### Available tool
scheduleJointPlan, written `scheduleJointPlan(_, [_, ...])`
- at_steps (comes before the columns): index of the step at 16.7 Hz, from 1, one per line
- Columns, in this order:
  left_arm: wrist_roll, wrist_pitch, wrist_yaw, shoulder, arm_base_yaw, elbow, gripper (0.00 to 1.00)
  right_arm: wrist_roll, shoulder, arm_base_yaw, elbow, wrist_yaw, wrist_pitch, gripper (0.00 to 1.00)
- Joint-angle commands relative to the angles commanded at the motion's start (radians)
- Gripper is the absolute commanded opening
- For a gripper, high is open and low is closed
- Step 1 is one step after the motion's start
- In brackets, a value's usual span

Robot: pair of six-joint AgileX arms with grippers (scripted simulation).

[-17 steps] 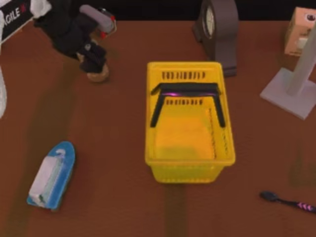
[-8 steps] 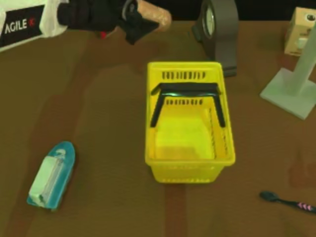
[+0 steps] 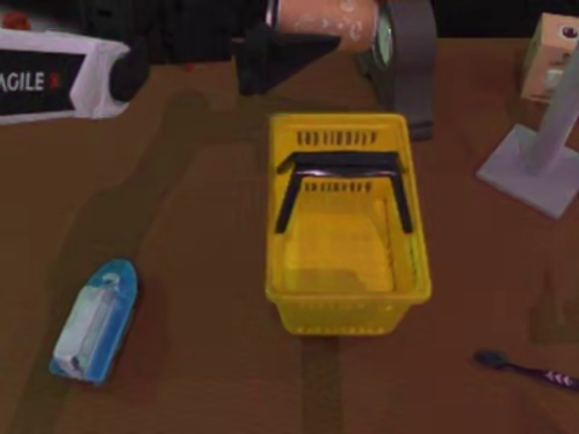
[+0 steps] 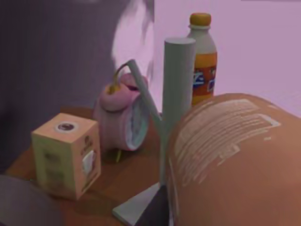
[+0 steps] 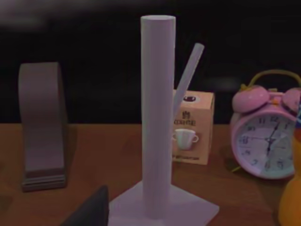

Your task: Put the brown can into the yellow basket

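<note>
1. While lifted high near the far edge of the surface (image 3: 181,271), grasped sideways in the left pincer (image 3: 280,41): the brown can (image 3: 326,23), up off the wood, with white scribbles on its side.
2. Just behind the far rim of the yellow basket (image 3: 348,303), not over it yet, and partly in front of a grey arch-shaped clock (image 3: 407,63).
3. Close up in the left wrist view: the can's brown side (image 4: 235,165) filling the near corner, with one dark finger (image 4: 155,212) beside it.
4. In the middle of the surface, open and with nothing inside: the basket, its black handle (image 3: 344,172) folded down across the far half.
5. Near the left front corner: a blue and white pack (image 3: 90,321), lying flat.
6. At the right front corner: a dark toothbrush (image 3: 529,369).
7. Near the right edge: a white stand (image 3: 543,154) with a tall post, and a tan box (image 3: 552,54) behind it at the far right corner.
8. Also in the left wrist view: a pink alarm clock (image 4: 124,117) and an orange bottle (image 4: 203,61) behind the post.
9. For the right pincer: out of the top view, only a dark bit (image 5: 89,209) in its own wrist view; cannot tell if released or clenched.
</note>
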Motion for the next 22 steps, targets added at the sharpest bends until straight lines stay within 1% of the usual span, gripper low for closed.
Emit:
scheduleJointPlan(2, [-0.032,0.075,0.055,-0.027,-0.008,-0.052,0.0,0.0,0.0,0.0,0.0,0.0,0.0,1.0])
scheduleJointPlan(4, [-0.046,0.107,0.08,-0.039,-0.012,-0.075,0.0,0.0,0.0,0.0,0.0,0.0,0.0,1.0])
scheduleJointPlan(11, [-0.044,0.123,0.082,-0.02,-0.007,-0.076,0.0,0.0,0.0,0.0,0.0,0.0,0.0,1.0])
scheduleJointPlan(13, [-0.046,0.179,0.085,0.023,-0.005,-0.09,0.0,0.0,0.0,0.0,0.0,0.0,0.0,1.0])
scheduleJointPlan(18, [-0.049,0.384,0.083,0.161,0.011,-0.14,0.0,0.0,0.0,0.0,0.0,0.0,0.0,1.0])
scheduleJointPlan(20, [-0.051,0.422,0.082,0.192,0.014,-0.154,0.0,0.0,0.0,0.0,0.0,0.0,0.0,1.0])
scheduleJointPlan(22, [-0.051,0.425,0.082,0.195,0.014,-0.156,0.0,0.0,0.0,0.0,0.0,0.0,0.0,1.0])
